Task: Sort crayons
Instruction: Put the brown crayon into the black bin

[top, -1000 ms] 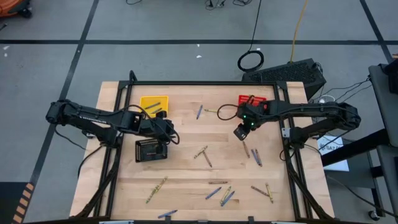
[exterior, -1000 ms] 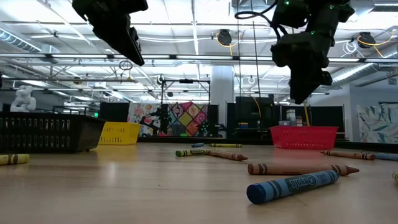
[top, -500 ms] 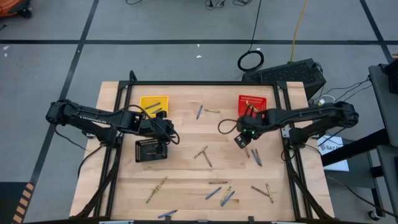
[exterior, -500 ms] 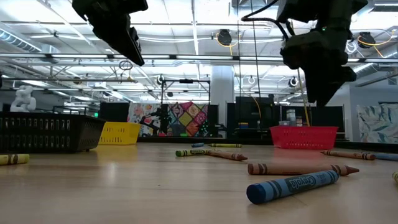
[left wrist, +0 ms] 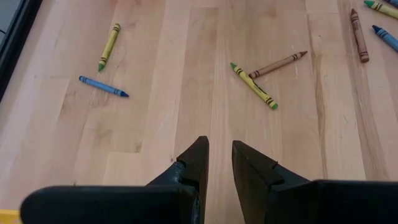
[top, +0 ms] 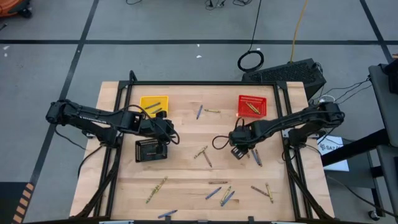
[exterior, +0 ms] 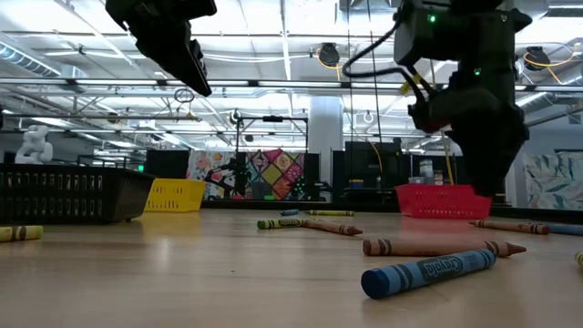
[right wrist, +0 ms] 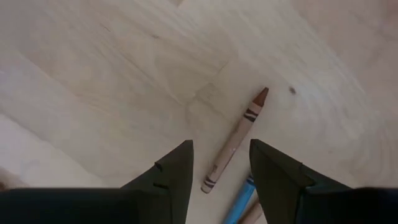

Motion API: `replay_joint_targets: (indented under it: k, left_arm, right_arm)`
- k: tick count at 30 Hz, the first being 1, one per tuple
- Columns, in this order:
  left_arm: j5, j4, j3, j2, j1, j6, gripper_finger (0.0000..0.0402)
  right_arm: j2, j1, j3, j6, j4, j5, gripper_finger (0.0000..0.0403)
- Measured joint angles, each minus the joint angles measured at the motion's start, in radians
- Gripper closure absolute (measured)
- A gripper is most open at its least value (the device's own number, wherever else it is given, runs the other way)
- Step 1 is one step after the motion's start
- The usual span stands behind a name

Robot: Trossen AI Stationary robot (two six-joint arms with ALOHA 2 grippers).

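Observation:
Crayons lie scattered flat on the wooden table point(top: 186, 174). My right gripper point(right wrist: 221, 165) hangs open, pointing down, over a tan crayon point(right wrist: 236, 142); its fingers stand on either side of the crayon's blunt end, above it. A blue crayon point(right wrist: 239, 202) lies beside that one. In the high view this gripper point(top: 239, 151) is right of the table's middle. My left gripper point(left wrist: 221, 155) hangs slightly open and holding nothing above the black basket point(top: 152, 150), at the table's left. A yellow-green crayon point(left wrist: 254, 85) and a brown one point(left wrist: 278, 64) lie ahead of it.
A red basket point(top: 252, 106) with a crayon in it stands at the far right, a yellow basket point(top: 153, 104) at the far left. More crayons lie near the front edge point(top: 217, 193) and at the far middle point(top: 200, 112). A black cable loops beside my right gripper.
My right gripper has left the red basket, gone toward the table's near edge, and sunk down over the tan and blue crayons right of centre. The crayons have stayed where they lay.

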Motion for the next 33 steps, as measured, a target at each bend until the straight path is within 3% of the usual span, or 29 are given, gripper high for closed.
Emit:
replay_joint_targets:
  k: [10,25,29,33]
  left_arm:
    - [0.000,0.000,0.000,0.000,0.000,0.000,0.0329]
    - [0.000,0.000,0.000,0.000,0.000,0.000,0.0329]
    - [0.000,0.000,0.000,0.000,0.000,0.000,0.0329]
    - [0.000,0.000,0.000,0.000,0.000,0.000,0.0329]
  right_arm:
    - [0.022,0.011,-0.029,0.022,0.021,0.005,0.0261]
    - [0.018,0.023,-0.160,0.055,0.224,0.003,0.0263]
    - [0.017,0.023,-0.182,0.048,0.247,0.005,0.0285]
    - [0.017,0.023,-0.188,0.022,0.255,0.007,0.0336]
